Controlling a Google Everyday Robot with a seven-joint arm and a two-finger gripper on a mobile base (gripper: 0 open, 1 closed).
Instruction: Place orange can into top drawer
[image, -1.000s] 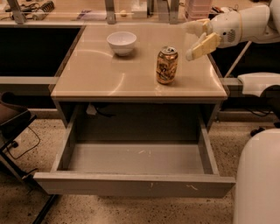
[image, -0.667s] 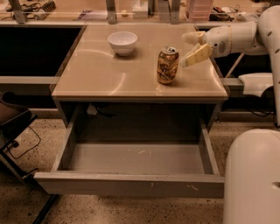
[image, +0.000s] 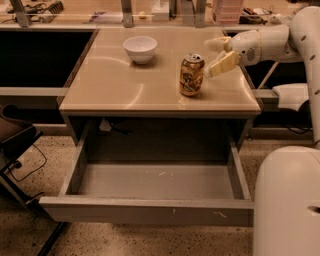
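The orange can (image: 192, 75) stands upright on the beige table top (image: 115, 85), right of the middle. My gripper (image: 216, 55) is open, just to the right of the can and a little above its top, not touching it. One finger (image: 222, 64) points down-left at the can, the other (image: 216, 44) sits behind it. The top drawer (image: 150, 212) is pulled out wide below the table's front edge, and its grey floor (image: 160, 181) is bare.
A white bowl (image: 140, 48) stands on the table at the back, left of the can. My white arm (image: 287, 200) fills the lower right, next to the drawer's right corner. A dark chair (image: 15, 145) is at the left. Cluttered benches run behind.
My gripper has moved left toward the can and now hovers close beside its top. The can, bowl and drawer have not moved.
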